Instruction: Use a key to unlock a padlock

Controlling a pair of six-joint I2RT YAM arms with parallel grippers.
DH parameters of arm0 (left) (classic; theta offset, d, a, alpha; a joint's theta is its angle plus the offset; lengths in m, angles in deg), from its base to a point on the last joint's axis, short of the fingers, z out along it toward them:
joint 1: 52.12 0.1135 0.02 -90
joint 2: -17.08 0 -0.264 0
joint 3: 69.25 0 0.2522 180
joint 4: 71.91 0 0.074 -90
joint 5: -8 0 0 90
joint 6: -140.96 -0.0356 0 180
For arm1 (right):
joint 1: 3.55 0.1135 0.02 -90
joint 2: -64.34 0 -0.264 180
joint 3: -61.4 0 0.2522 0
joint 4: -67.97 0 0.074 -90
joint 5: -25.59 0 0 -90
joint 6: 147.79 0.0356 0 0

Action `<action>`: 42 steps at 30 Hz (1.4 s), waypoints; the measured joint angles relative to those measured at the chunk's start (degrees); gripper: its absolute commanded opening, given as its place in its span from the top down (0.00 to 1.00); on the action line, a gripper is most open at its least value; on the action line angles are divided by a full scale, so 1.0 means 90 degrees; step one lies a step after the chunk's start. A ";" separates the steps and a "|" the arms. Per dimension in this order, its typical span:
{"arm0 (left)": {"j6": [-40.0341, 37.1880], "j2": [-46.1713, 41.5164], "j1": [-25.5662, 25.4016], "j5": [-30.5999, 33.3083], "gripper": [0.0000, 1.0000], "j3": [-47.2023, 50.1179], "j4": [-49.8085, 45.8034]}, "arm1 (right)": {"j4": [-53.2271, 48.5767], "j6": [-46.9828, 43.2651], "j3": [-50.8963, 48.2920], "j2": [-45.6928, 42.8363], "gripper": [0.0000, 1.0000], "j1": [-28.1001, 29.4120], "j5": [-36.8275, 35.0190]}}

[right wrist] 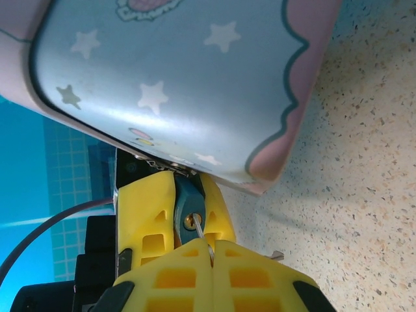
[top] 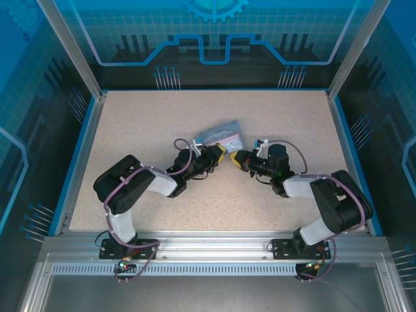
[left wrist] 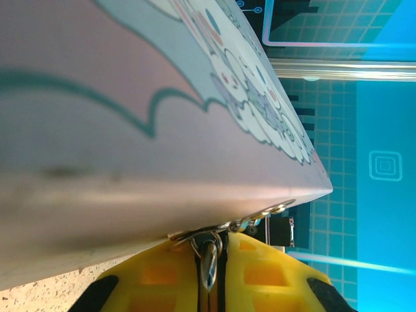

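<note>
Right wrist view: right tool (right wrist: 211,263) pinching thin dark-grey metal key (right wrist: 200,235), tip at keyhole of tiny bluish-brassy padlock (right wrist: 185,203), clamped by left tool (left wrist: 216,260) beside pale blue-grey box (right wrist: 182,78), centre of table (right wrist: 364,162). Risk: key askew, jamming or slipping from pinch; turning force twisting padlock loose.

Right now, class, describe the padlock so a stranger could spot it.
Find the pastel box mid-table. At its near corner the left gripper pinches the padlock: tiny and bluish between yellow fingers, the right gripper's key at its brassy keyhole.
</note>
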 measured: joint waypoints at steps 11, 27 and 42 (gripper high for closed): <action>0.0000 0.0017 0.0046 0.0141 1.00 0.0007 -0.0114 | 0.1081 0.0556 0.0024 0.0818 1.00 -0.0083 0.0335; 0.0000 0.0017 0.0049 0.0143 1.00 0.0053 0.0005 | 0.0940 0.0702 0.0236 0.0896 1.00 -0.0301 0.0889; 0.0002 0.0017 0.0049 0.0044 1.00 0.0061 0.0199 | -0.0930 0.0143 0.0622 0.0087 1.00 -0.0299 0.0850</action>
